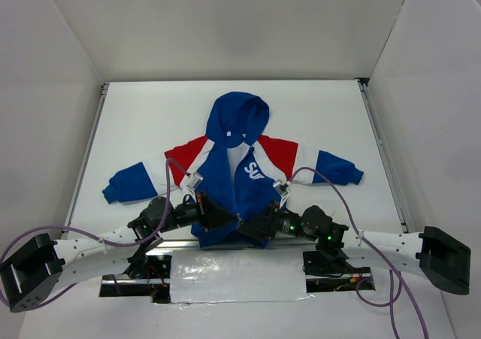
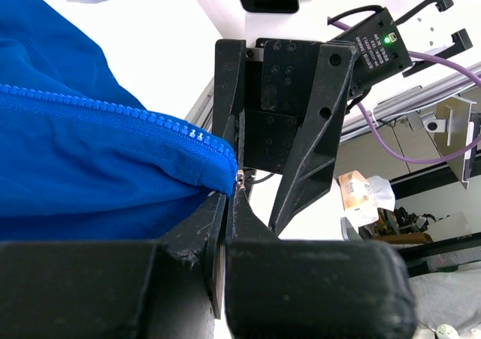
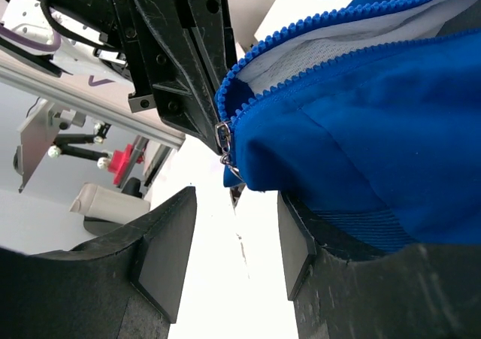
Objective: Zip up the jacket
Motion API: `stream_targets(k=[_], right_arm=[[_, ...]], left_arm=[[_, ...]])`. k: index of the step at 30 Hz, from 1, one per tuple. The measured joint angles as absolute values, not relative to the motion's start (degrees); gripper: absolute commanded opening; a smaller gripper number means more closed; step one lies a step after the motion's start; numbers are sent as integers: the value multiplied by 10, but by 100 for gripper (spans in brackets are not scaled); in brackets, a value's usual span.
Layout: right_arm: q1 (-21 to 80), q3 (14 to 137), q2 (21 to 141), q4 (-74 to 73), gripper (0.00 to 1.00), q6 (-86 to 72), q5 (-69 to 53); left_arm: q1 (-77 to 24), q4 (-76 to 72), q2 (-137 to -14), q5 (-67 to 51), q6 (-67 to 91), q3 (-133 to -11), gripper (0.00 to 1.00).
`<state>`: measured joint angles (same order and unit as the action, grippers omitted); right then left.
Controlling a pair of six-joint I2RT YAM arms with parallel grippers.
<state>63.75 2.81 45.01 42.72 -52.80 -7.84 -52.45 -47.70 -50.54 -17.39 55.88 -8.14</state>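
Left gripper (image 2: 225,207): jaws clenched on the jacket (image 1: 222,180) hem at the near edge. Right gripper (image 3: 234,237): jaws released, just short of the zipper slider (image 3: 223,137). The jacket lies open-fronted on the surface (image 1: 323,110). Risk: the jaws close off the small slider, snagging fabric.

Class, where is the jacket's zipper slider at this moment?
In the right wrist view the zipper slider hangs at the jacket's bottom hem, just beyond the open right gripper, beside the left gripper.

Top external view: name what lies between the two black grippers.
The bottom hem of the royal blue hooded jacket, with its silver zipper slider, clearest in the right wrist view.
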Motion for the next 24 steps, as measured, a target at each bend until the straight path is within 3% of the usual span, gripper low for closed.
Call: stream_targets(k=[7,24], right_arm=[[636,28,460,428,49,-528,-82],[633,33,436,415,48,-526,-89]], left_arm=[[-524,-478,-505,-178,559,-81,0],[-524,-475,-512,-182,557,-81,0]])
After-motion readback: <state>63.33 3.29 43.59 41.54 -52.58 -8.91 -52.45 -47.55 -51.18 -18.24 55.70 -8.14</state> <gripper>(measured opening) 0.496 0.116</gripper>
